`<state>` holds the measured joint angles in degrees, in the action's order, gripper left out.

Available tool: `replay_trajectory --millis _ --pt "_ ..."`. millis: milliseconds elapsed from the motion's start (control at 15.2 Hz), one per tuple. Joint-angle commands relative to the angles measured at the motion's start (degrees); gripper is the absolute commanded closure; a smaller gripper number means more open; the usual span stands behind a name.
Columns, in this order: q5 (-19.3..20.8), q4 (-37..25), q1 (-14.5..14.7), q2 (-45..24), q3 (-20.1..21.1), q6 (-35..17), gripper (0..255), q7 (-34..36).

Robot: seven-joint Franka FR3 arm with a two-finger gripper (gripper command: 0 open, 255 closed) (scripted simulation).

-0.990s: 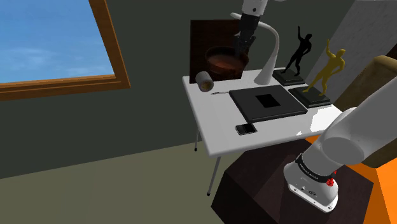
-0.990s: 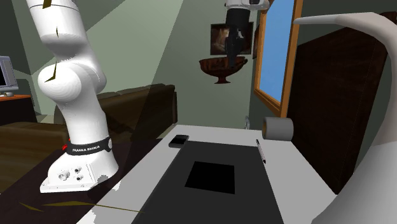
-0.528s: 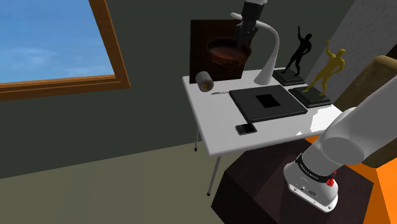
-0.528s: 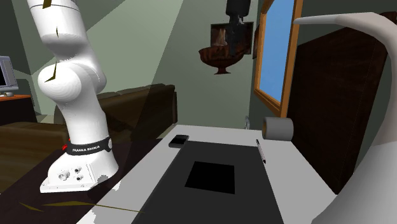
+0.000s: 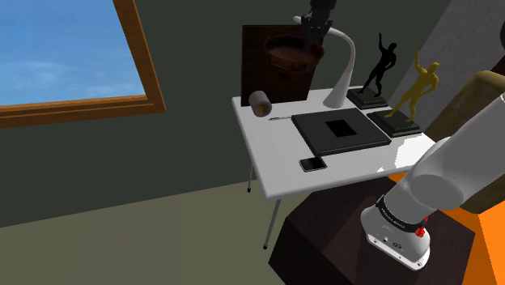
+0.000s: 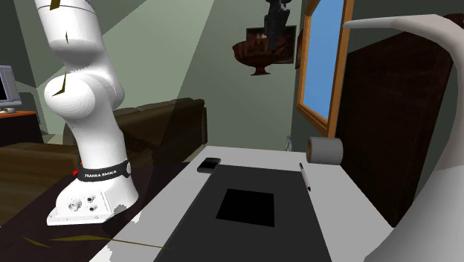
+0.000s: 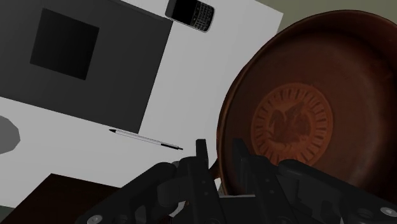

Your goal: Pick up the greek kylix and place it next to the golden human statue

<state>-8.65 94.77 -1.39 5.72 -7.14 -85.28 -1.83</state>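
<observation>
The kylix is a dark red-brown footed bowl that hangs high above the back of the white table, in front of a dark panel. My gripper is shut on its rim, at the side toward the shoulder view's right. Seen from the wrist, the two fingers clasp the rim of the kylix, whose inside shows a round medallion. From the second exterior view the kylix hangs beside the window, under my gripper. The golden human statue stands at the table's far right corner.
A black human statue and a white curved lamp stand between the kylix and the golden statue. A black flat slab, a phone, a pen and a small lying cylinder are on the table.
The gripper has risen with the kylix held in it, lifting it well above the table and slightly toward the shoulder view's right. Everything on the table stays put.
</observation>
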Motion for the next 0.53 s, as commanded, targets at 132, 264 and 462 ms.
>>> replay_trajectory --millis 132,264,462 --pt "-0.2 -4.3 0.0 -0.9 -0.1 3.4 255 0.4" --pt "-0.3 -6.6 0.0 -1.5 -0.1 5.1 255 0.6" --pt "-0.5 -10.3 -0.1 -2.6 -0.2 7.7 255 0.9"
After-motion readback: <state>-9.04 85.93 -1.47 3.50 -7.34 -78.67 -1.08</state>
